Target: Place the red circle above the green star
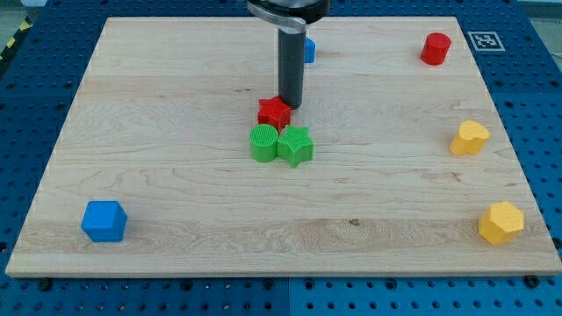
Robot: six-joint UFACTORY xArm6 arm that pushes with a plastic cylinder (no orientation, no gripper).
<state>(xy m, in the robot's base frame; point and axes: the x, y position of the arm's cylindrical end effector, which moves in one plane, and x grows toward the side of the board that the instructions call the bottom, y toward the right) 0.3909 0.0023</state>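
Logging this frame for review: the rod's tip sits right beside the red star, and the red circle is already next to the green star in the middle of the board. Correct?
Not quite. The red circle is far off, near the view's top right corner. The camera view shows my tip right beside the red star, just above the green star in the middle of the board.

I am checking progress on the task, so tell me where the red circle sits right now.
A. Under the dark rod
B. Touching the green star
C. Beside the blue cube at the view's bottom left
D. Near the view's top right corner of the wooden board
D: the red circle block stands alone near the view's top right corner, far from the green star block; my tip is beside the red star block instead.
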